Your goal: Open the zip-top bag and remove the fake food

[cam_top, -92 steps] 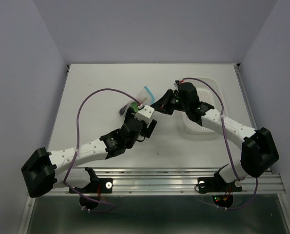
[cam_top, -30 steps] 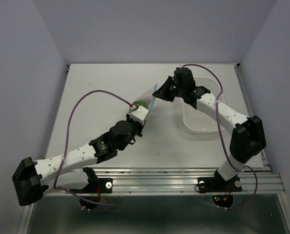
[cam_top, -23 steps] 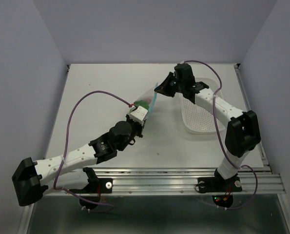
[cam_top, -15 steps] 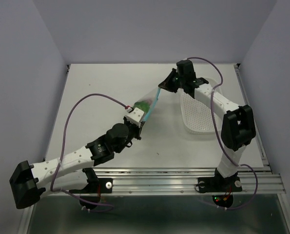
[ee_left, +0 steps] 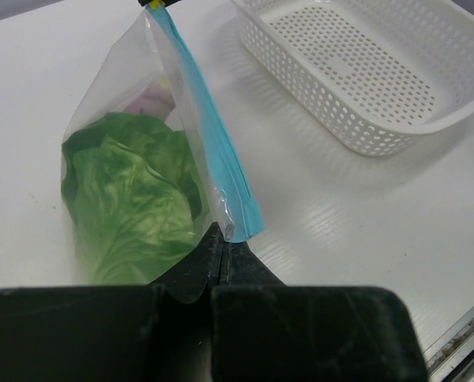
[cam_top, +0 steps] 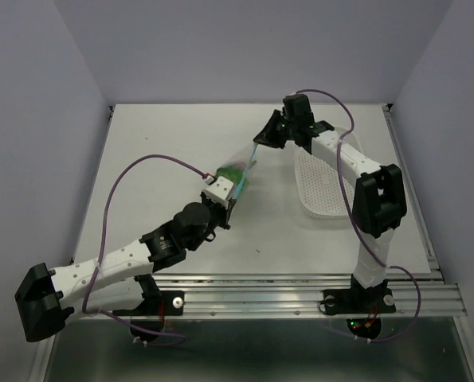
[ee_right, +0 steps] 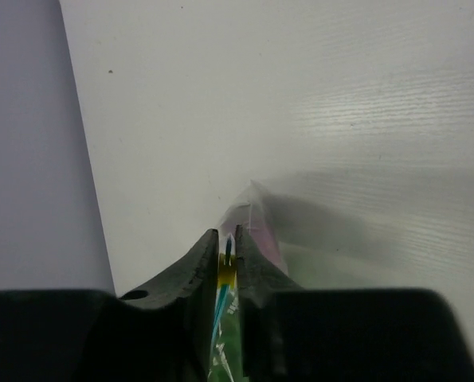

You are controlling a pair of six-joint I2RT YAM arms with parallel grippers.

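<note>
Zip-top bag (cam_top: pixel 241 169) is stretched taut over the bench (cam_top: pixel 141 159) centre. The left end effector (ee_left: pixel 223 235) pinches its 7 o'clock corner and the right end effector (ee_right: pixel 227 243) its 1 o'clock corner, probably tensioning the zip strip (ee_left: pixel 213 151) for opening. Fake food (ee_left: pixel 133 199) remains inside.

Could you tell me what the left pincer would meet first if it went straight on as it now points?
The zip-top bag the left pincer grips, with the green fake food inside; beyond that, probably the right pincer at the zip's far end. The white basket lies off to the right.
</note>
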